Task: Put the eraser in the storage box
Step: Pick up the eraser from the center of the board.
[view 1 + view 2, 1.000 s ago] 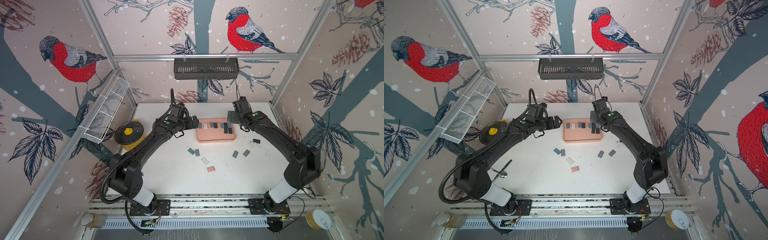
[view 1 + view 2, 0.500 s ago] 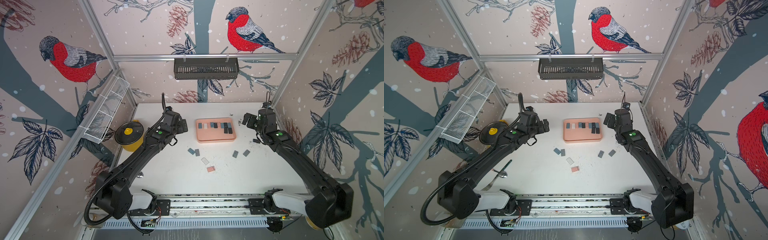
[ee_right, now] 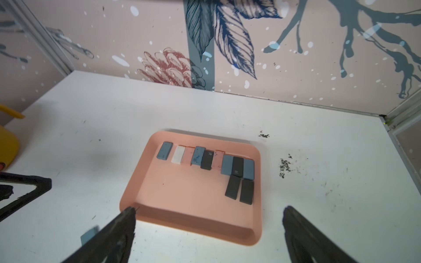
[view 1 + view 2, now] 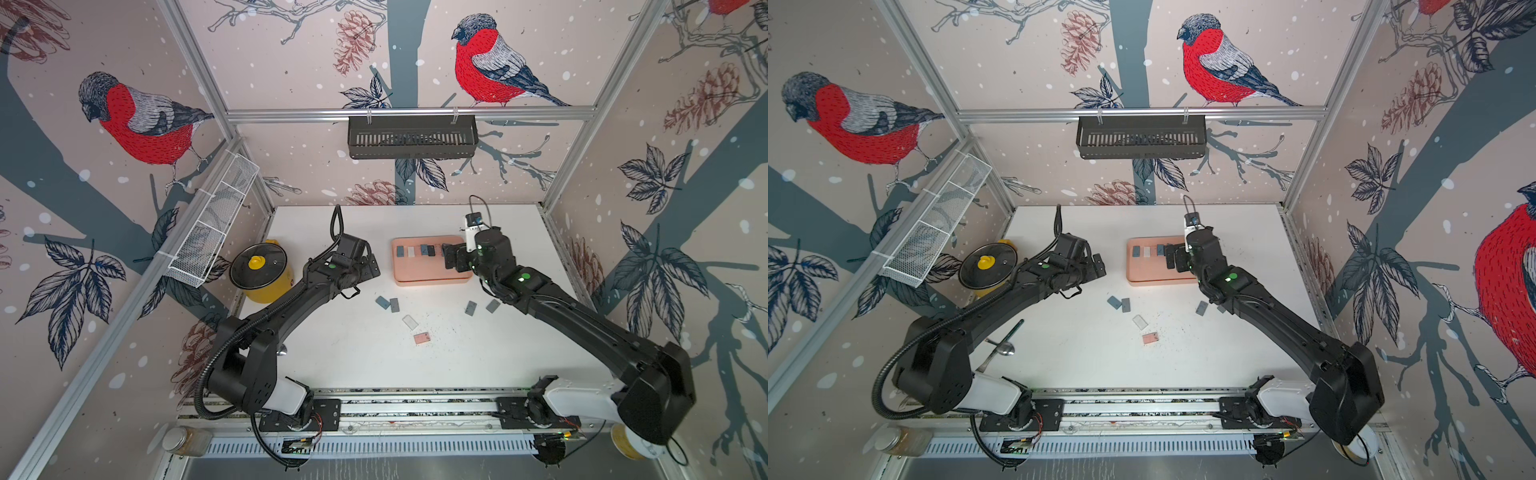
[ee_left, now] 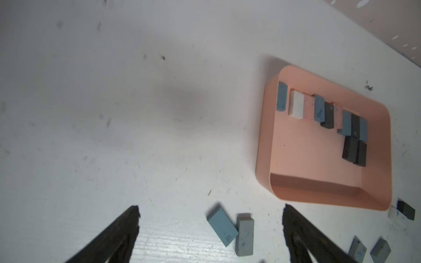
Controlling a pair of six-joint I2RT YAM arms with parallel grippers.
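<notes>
Loose erasers (image 4: 422, 338) lie on the table (image 4: 353, 357), nearer than the storage box (image 4: 432, 279). Both jaws stand apart, empty: left beside the box's left edge, right back over its right end after swinging clear. Next pick likely pending.

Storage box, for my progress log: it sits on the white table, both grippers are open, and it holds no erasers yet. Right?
No: the storage box holds blue, white, pink and black erasers, as the right wrist view shows. It sits on the white table, and the left gripper and right gripper are open.
</notes>
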